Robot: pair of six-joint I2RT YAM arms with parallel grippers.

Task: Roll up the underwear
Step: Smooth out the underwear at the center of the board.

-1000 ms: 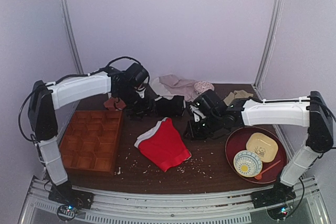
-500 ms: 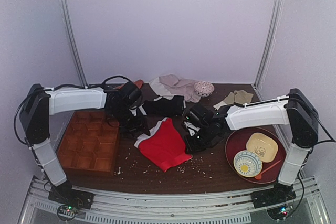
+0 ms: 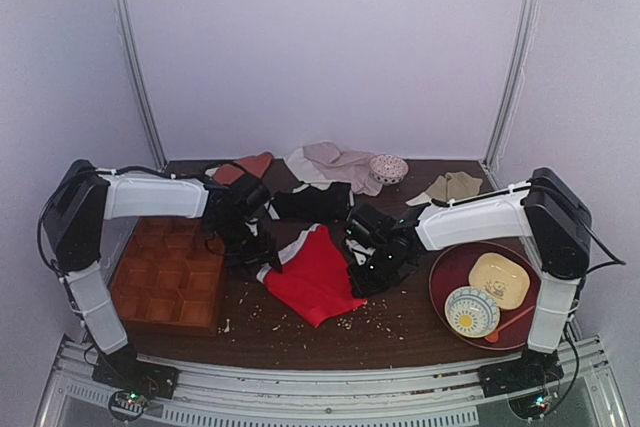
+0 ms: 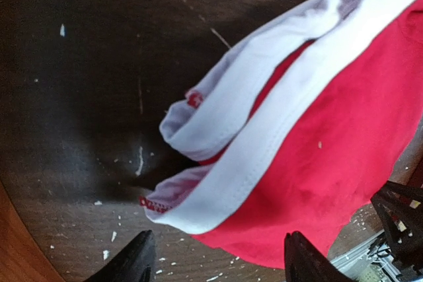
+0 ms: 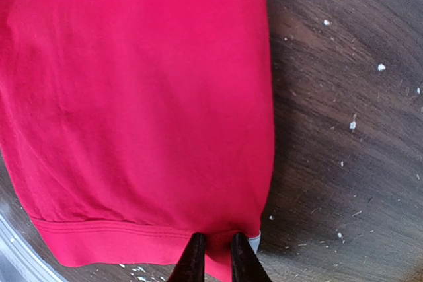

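Observation:
The red underwear (image 3: 315,277) lies flat mid-table, its white waistband (image 4: 277,130) toward the left. My left gripper (image 3: 255,247) hangs over the waistband's left corner. In the left wrist view it is open (image 4: 218,265), its fingertips (image 4: 135,262) wide on either side of the band's lower corner, holding nothing. My right gripper (image 3: 365,269) is at the garment's right edge. In the right wrist view it is shut (image 5: 217,259), with the narrow tips (image 5: 193,259) set on the red hem (image 5: 132,236) near its corner. Red cloth shows in the thin gap between them.
A wooden compartment tray (image 3: 170,272) lies at the left. At the right a dark red plate (image 3: 455,262) carries a patterned bowl (image 3: 472,312) and a yellow dish (image 3: 498,279). Black briefs (image 3: 315,202), a beige garment (image 3: 335,162) and a small bowl (image 3: 388,167) are behind. Crumbs litter the table.
Both arms have come forward and down from the back of the table to the underwear: the left to its waistband corner, the right to its right hem. The underwear has barely moved.

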